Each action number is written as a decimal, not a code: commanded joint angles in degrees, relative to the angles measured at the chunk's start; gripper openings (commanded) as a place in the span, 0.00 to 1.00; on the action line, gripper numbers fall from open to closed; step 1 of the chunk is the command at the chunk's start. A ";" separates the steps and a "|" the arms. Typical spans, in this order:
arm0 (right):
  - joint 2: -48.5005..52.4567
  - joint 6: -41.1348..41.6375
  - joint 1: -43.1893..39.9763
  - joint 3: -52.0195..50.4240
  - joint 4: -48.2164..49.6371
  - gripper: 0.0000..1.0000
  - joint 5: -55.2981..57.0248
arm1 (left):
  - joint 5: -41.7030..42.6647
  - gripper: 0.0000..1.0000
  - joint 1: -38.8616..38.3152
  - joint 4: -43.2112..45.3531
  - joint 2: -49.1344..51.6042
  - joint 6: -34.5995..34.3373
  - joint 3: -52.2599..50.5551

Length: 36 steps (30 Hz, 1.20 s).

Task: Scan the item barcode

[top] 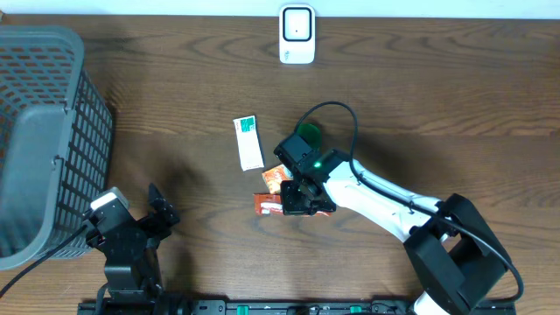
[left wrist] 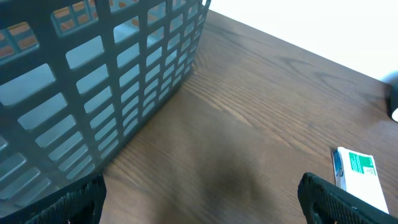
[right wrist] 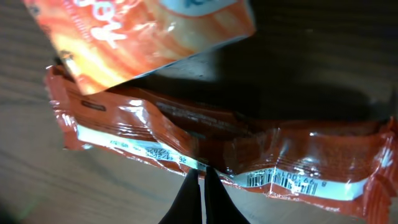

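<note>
A red snack wrapper (right wrist: 186,137) lies on the wooden table, its barcode (right wrist: 280,180) on a white strip along the near edge. My right gripper (right wrist: 200,173) is shut, its tips pinched on that near edge of the wrapper (top: 265,203). An orange packet (right wrist: 149,37) lies partly over the wrapper's far side. The white device (top: 297,34) stands at the table's back edge. My left gripper (left wrist: 199,202) hovers open over bare wood at the front left, holding nothing.
A grey mesh basket (top: 44,131) fills the left side, close to my left gripper (top: 138,208). A white and green box (top: 249,142) lies flat beyond the wrapper. A green round object (top: 308,133) sits beside my right arm.
</note>
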 commanded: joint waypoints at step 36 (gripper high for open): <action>-0.37 1.73 0.13 0.22 -1.29 0.01 7.34 | -0.17 0.99 0.24 0.04 -0.09 -0.26 -0.15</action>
